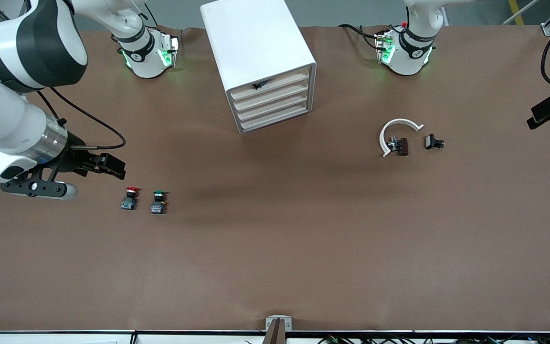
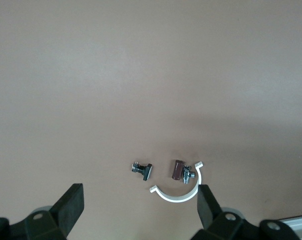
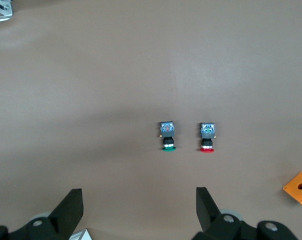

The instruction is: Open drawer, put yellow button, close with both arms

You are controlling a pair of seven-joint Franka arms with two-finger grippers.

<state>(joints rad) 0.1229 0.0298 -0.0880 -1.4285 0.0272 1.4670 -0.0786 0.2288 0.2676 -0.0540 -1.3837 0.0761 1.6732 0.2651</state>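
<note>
Drawer (image 1: pixel 271 84), top of the cabinet (image 1: pixel 256 43) at the desk's base-side edge, looks shut. A dark bit shows at its front; can't tell what. No yellow button on the desk, only red (image 1: pixel 131 198) and green (image 1: pixel 158 202).

Right gripper (image 3: pixel 139 207) released, over the right arm's end by red. Left gripper (image 2: pixel 140 207) released, at the left arm's edge.

Judging by this: task's tail end. Next: confirm the drawer is seated.

Open left gripper (image 2: pixel 138 210) hangs over a white curved clip (image 2: pixel 178 192), brown part (image 2: pixel 177 169) and black part (image 2: pixel 142 170)
</note>
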